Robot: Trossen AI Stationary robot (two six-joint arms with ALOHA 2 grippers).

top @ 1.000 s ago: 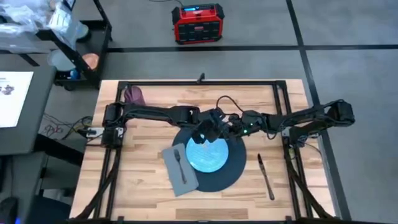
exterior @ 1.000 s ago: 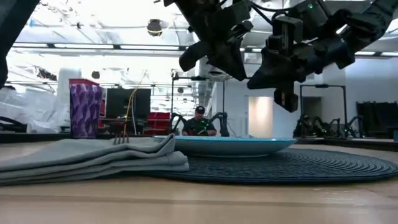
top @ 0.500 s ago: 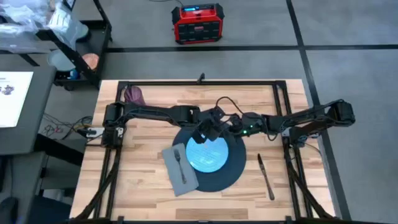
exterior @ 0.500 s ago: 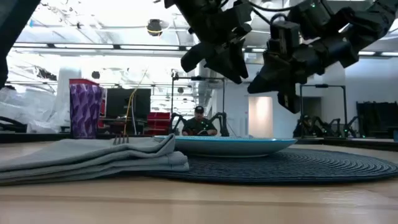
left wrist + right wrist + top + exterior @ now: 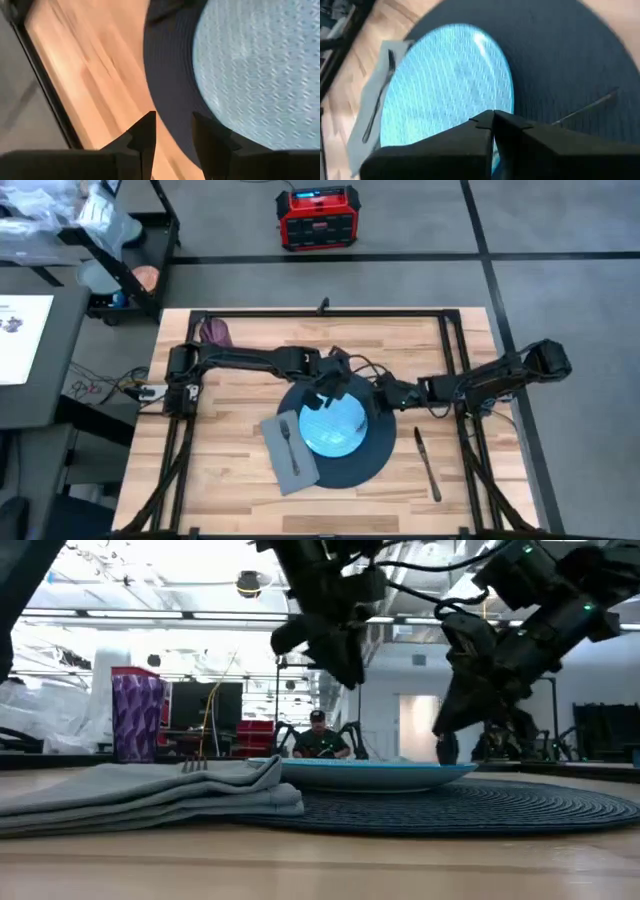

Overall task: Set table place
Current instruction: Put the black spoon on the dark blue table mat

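Note:
The place, a round dark mat (image 5: pixel 372 460), lies flat on the wooden table (image 5: pixel 230 405). A light blue plate (image 5: pixel 335 427) rests on it. A grey napkin (image 5: pixel 283 463) with a fork (image 5: pixel 290 442) overlaps the mat's left edge. A knife (image 5: pixel 428 465) lies on the wood to the right. My left gripper (image 5: pixel 333 383) (image 5: pixel 173 131) hangs open above the plate's far edge, holding nothing. My right gripper (image 5: pixel 385 393) (image 5: pixel 493 118) is shut and low over the mat's far right part, beside the plate. My right gripper (image 5: pixel 447 745) slants down from the table's right toward the mat beside the plate's rim (image 5: pixel 440 772). Its shut fingers hold a thin utensil, likely a spoon. In the low view the fingertips show above the rim, clear of the mat.
A purple cup (image 5: pixel 215 332) stands at the table's far left corner. A black rail frame (image 5: pixel 320 312) runs along the table's edges. Bare wood shows near the front edge and to the left of the napkin.
My right gripper has gone down toward the mat and a little toward the table's right edge, staying shut. My left gripper has drawn back slightly toward the far edge. Plate, napkin, fork and knife have not moved.

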